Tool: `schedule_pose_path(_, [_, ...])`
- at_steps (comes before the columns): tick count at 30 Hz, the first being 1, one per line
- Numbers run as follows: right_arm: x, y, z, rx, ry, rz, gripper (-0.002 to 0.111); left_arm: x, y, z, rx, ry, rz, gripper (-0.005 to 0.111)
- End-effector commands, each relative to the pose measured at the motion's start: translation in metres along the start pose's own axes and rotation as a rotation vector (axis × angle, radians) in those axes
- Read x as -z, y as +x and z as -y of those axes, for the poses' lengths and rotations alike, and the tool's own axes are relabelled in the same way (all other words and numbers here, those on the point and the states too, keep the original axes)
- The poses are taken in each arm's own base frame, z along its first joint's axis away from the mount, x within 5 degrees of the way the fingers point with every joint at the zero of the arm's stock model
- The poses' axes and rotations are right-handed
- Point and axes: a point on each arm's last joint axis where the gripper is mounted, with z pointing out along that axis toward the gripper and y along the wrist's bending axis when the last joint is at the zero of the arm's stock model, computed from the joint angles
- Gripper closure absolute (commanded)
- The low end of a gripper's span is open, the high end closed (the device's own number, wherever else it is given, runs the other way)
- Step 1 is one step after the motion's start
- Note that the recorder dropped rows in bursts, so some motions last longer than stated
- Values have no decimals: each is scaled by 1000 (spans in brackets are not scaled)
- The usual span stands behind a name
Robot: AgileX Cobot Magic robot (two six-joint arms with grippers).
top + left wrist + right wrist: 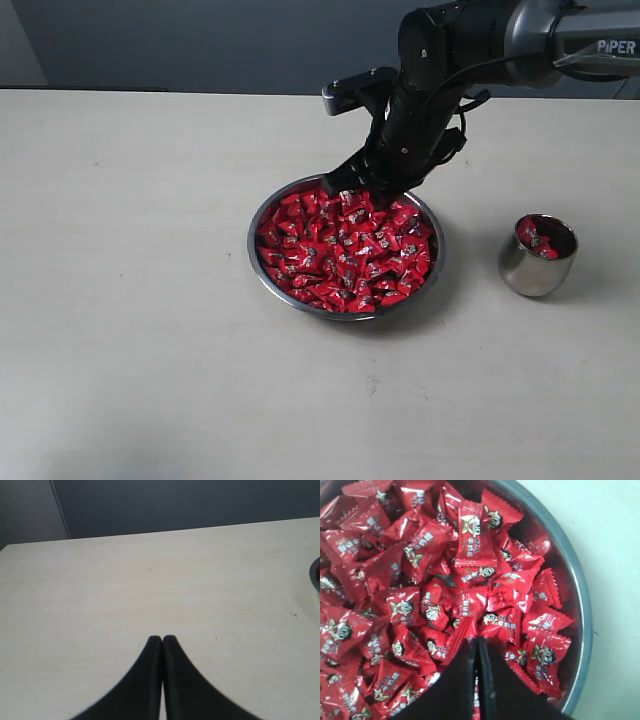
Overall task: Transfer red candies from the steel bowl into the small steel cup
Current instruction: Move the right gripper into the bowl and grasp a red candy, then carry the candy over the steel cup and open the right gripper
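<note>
right gripper: black jaws closed, tips sunk among shiny red wrapped candies at far edge of wide shallow steel bowl; whether a sweet is pinched, cannot tell. small rounded steel cup: apart from bowl, on right arm's side. left gripper: closed, empty, farther off.

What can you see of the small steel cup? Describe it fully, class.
The small steel cup is a polished, rounded metal tumbler without a handle. It stands upright on the pale table, right of the steel bowl in the exterior view and apart from it. A few red candies lie inside. No gripper touches it.
</note>
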Motion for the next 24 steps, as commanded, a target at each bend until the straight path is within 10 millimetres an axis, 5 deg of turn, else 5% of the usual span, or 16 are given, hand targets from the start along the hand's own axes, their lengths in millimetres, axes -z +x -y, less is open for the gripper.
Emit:
schedule_pose_path(1, [1, 0, 2, 4, 7, -5, 109, 0, 0, 0, -1, -1, 11, 106])
schedule_pose_path(18, [3, 10, 0, -9, -7, -52, 109, 0, 0, 0, -1, -1, 11, 106])
schedule_pose_path(24, [39, 36, -1, -43, 1, 75, 109, 0, 0, 0, -1, -1, 11, 106])
